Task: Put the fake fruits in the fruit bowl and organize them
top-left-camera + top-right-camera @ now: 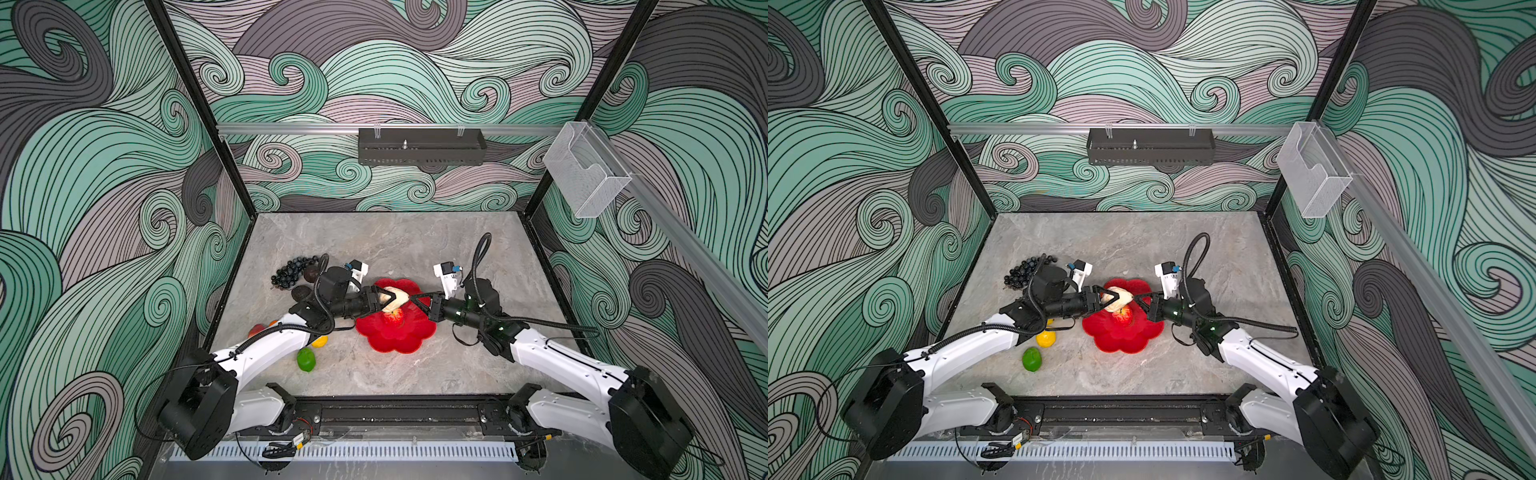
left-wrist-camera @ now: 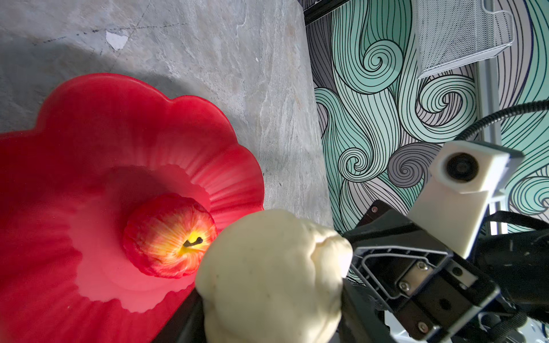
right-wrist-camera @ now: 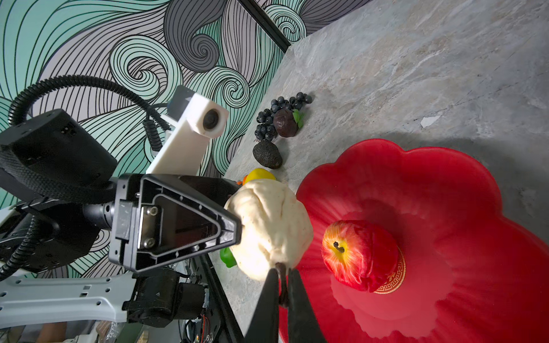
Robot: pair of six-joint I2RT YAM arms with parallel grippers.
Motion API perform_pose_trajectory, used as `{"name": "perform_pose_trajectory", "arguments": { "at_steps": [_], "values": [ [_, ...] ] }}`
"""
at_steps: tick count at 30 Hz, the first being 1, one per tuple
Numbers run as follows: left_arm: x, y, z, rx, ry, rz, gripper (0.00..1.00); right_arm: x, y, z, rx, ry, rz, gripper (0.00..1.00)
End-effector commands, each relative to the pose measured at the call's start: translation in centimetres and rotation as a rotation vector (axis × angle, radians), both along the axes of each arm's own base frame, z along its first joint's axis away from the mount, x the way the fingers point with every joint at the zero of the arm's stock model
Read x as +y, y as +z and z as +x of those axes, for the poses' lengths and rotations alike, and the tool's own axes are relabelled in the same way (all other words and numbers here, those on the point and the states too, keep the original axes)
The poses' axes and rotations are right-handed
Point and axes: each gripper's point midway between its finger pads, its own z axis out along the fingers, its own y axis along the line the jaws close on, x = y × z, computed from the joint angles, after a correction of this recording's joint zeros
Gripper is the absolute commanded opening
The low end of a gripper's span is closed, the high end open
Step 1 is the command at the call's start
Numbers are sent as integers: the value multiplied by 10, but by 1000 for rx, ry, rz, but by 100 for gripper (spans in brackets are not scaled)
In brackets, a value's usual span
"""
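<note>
One fruit in bowl [image 1: 401, 343]: apple [image 1: 394, 318], at centre. Pear [image 1: 398, 296] held over bowl, not yet set down; left gripper [image 1: 386, 300] clamped on body, right gripper [image 3: 283, 277] pinched on stem. Outside bowl: grapes [image 1: 291, 270], avocado [image 1: 301, 293], lemon [image 1: 319, 341], lime [image 1: 306, 359]. Estimate: early stage.

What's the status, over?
Left gripper grips beige plastic pear over glossy red scalloped bowl. Right gripper shut on its stem. Red plastic apple inside. Nothing blocking.
</note>
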Motion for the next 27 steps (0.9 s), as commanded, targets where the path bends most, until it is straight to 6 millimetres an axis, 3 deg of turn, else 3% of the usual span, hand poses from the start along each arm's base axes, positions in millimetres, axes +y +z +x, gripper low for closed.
{"name": "perform_pose_trajectory", "arguments": {
  "at_steps": [1, 5, 10, 14, 20, 27],
  "values": [
    [-3, 8, 0, -25, -24, -18, 38, 4, 14, 3, -34, 7, 11, 4],
    [-1, 4, -1, -30, -27, -2, 44, -3, 7, 5, -35, -26, -45, 0],
    [9, 0, -1, -50, -19, 84, 79, -15, -3, 7, -33, -69, -164, 0],
    [36, -1, 2, -113, 50, 235, 94, -21, -6, 5, -71, -73, -282, 0],
    [90, -4, 6, -223, 209, 446, 98, -29, -15, -2, -74, -51, -409, 0],
    [134, -18, 5, -364, 372, 540, 99, -39, -24, -18, -23, -20, -477, 0]
  ]
}}
